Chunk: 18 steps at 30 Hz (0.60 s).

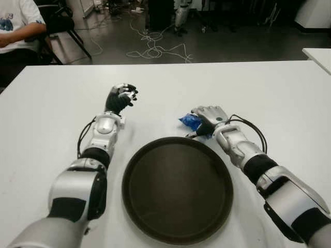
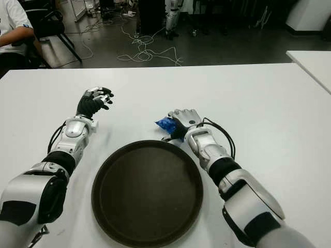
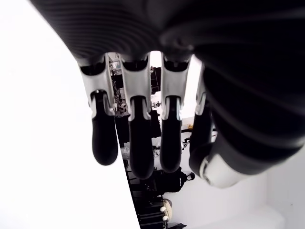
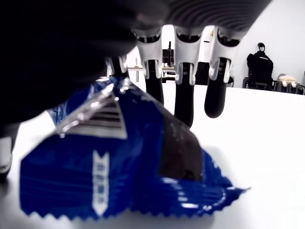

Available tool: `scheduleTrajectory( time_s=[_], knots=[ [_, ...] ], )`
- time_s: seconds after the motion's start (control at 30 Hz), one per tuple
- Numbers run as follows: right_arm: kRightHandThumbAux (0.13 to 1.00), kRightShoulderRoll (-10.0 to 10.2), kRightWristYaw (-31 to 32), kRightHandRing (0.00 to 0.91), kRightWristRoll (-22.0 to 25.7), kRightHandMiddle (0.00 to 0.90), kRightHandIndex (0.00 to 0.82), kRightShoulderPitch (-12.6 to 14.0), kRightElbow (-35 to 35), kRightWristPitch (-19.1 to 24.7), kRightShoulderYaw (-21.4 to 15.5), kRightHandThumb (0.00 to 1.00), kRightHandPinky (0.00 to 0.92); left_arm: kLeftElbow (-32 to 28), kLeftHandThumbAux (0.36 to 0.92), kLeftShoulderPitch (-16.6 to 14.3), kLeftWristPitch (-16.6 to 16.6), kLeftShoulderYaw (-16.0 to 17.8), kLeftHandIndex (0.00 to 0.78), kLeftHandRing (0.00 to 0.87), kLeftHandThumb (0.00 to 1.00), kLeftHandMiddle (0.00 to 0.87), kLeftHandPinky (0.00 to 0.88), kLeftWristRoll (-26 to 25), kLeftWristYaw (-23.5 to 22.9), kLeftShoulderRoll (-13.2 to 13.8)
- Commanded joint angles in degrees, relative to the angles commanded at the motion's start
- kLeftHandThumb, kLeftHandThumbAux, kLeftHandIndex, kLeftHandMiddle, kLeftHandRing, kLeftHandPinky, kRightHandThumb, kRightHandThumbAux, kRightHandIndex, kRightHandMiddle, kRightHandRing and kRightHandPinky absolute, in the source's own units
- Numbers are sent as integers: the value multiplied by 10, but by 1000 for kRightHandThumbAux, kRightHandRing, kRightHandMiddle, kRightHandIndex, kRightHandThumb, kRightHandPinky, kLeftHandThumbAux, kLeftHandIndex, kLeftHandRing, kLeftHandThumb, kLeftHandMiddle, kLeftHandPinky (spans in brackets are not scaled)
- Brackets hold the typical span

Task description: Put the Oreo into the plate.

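Observation:
The Oreo is a blue foil packet lying on the white table, just past the far right rim of the dark round plate. My right hand is spread over the packet from the right. In the right wrist view the packet lies flat under the palm. The fingers reach beyond it without closing on it. The plate holds nothing. My left hand is idle, to the left of the plate, its fingers loosely hanging with nothing in them.
A person sits at the table's far left corner beside a chair. Cables lie on the floor beyond the table. A second white table shows at the right edge.

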Motion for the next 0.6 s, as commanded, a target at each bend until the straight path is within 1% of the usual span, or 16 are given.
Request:
scheduleTrajectory(
  time_s=[0.17,0.4,0.47,0.53,0.57,0.6],
  knots=[
    [464,1,-6,334,3,265,215,-4,8,0,0,0,337,0,712,1,-5,0,410,477,707,444,522,-1,0,0],
    [476,1,-10,318,4,252,225,-7,18,-7,4,0,326,-1,712,2,-10,3,410,478,704,437,522,-5,-6,-1],
    [521,1,-10,308,4,253,238,-8,21,-8,5,0,344,-1,712,2,-12,4,410,474,705,430,506,-7,-8,-1],
    [536,1,-11,304,6,253,242,-9,23,-11,4,0,350,-1,712,2,-12,5,410,473,705,428,501,-8,-10,-1],
    [614,2,-12,355,8,320,302,-9,25,-13,4,0,411,-1,712,2,-12,5,410,469,706,420,498,-7,-10,-1],
    [642,2,-13,373,10,344,323,-9,28,-18,3,0,433,-1,712,2,-12,4,410,468,706,417,497,-7,-10,-1]
  ],
)
